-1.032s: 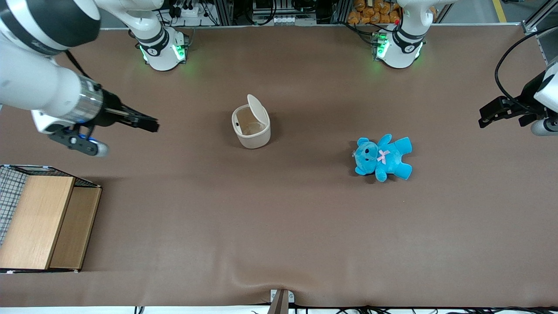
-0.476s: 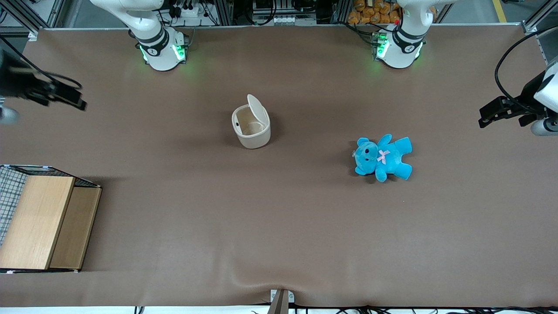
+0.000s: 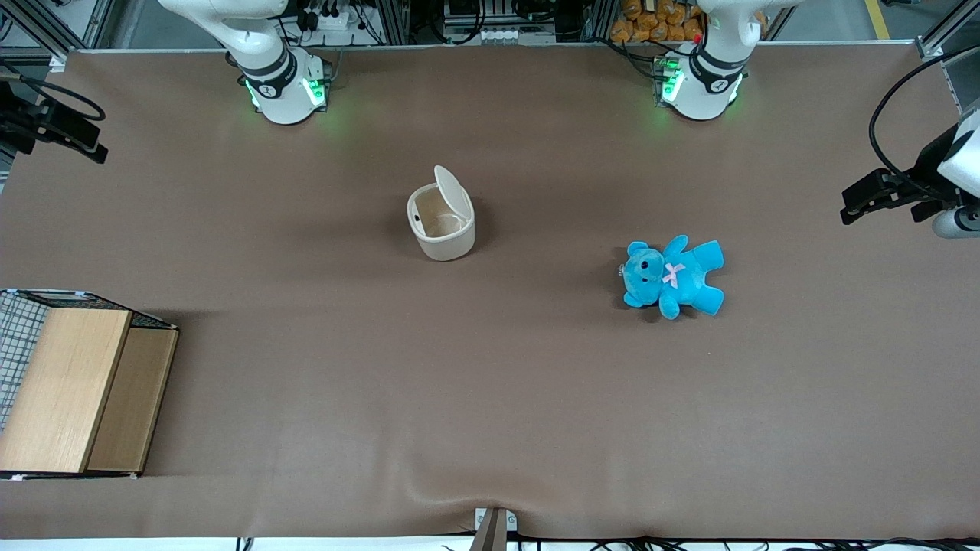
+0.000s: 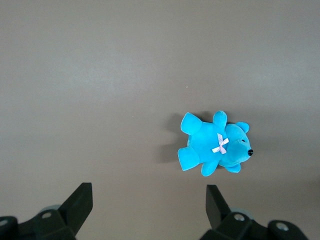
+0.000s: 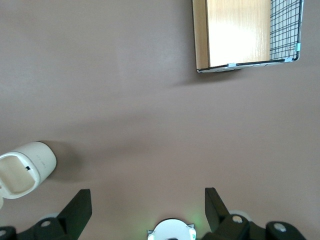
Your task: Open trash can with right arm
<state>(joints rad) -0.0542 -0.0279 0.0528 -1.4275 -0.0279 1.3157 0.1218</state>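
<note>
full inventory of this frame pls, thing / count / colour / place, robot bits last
Small cream-white rounded-square plastic trash can: 1, cream-white, mid-table, flat hinged lid standing up, inside visible.
Blue plush teddy with pink bow: 1, blue, lying on the table toward the parked arm's end, apart from the trash can.
Light wooden box with wire-mesh side: 1, tan wood and black mesh, at the working arm's end, nearer the front camera than the trash can.
Brown table cover: 1, brown, under everything.
Right arm's black two-finger gripper: 1, black, fingers open, holding nothing, raised over the working arm's end of the table, well clear of the trash can.
</note>
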